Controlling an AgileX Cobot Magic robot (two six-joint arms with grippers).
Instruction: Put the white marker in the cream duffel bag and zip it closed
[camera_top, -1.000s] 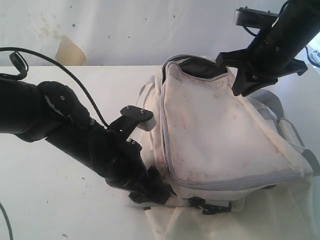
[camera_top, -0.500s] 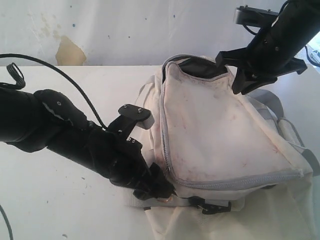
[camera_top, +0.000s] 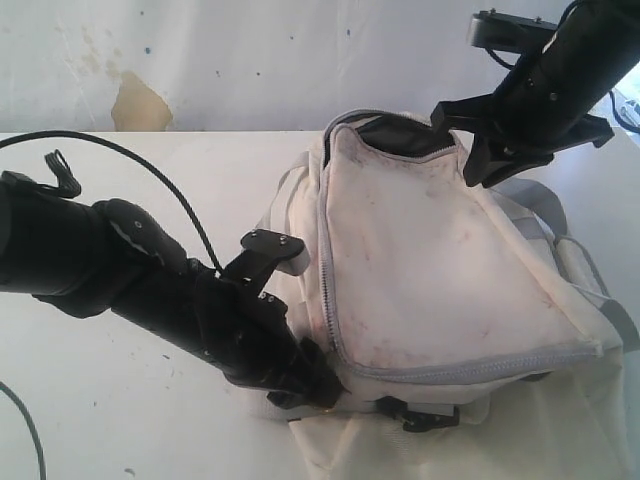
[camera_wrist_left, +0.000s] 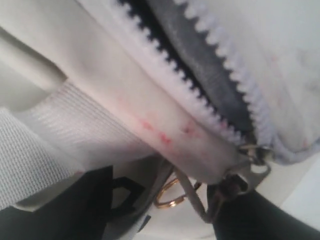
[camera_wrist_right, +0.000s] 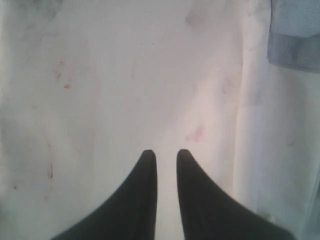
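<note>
Closing stage of a packing task. The bag (camera_top: 430, 260) lies slumped toward the right edge of the surface (camera_top: 90, 400), its lower end reaching the near edge. The marker appears in no view; it is presumably inside the bag, though the pictures cannot confirm this. The zipper (camera_top: 326, 270) is not yet drawn: at the bag's far end the mouth gapes on dark lining (camera_top: 400, 135), and in the left wrist view the two rows of teeth stand parted down to the slider (camera_wrist_left: 252, 155). The left arm (camera_top: 150, 290) reaches low across the surface so that the left jaws sit at the bag's near-left corner, where the slider waits. The pull tab (camera_wrist_left: 240, 182) and a small gold ring (camera_wrist_left: 169, 196) hang between the dark fingers (camera_wrist_left: 260, 220), but the left jaws are still open and do not yet pinch the tab. The right arm (camera_top: 545, 90) hangs over the far end from above, the right jaws set narrow with a slim gap and nothing visibly held, their tips over the stained cloth beside the open mouth. From there it could come down to anchor the soft bag, so that a pull on the slider travels along the teeth rather than dragging the whole bag across the surface. The likely next need is a firm hold on the tab.
</note>
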